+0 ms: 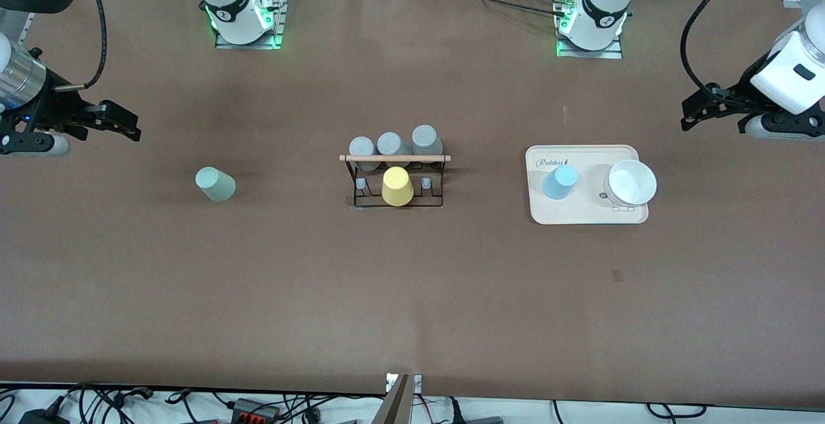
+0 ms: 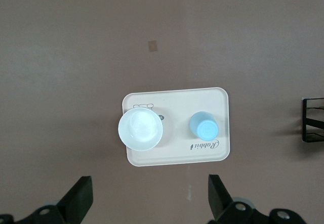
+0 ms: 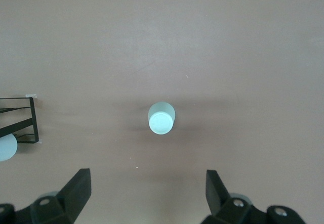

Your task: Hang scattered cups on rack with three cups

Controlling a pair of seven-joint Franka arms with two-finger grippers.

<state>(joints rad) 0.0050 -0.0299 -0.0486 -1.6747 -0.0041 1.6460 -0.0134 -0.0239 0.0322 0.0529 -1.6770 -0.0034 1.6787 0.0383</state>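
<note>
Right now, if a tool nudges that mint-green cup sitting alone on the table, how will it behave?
The mint-green cup looks like small thin plastic, so it is probably light and would slide easily on the smooth brown table. It stands upside down on its wider rim, so it seems fairly stable, but its tapered round wall may slip in a pinch.

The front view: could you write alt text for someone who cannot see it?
A black wire rack at mid-table holds three grey cups and a yellow cup. A mint-green plastic cup stands toward the right arm's end; a light blue cup shares a beige tray with a white bowl. Both grippers, left and right, wait open.
</note>
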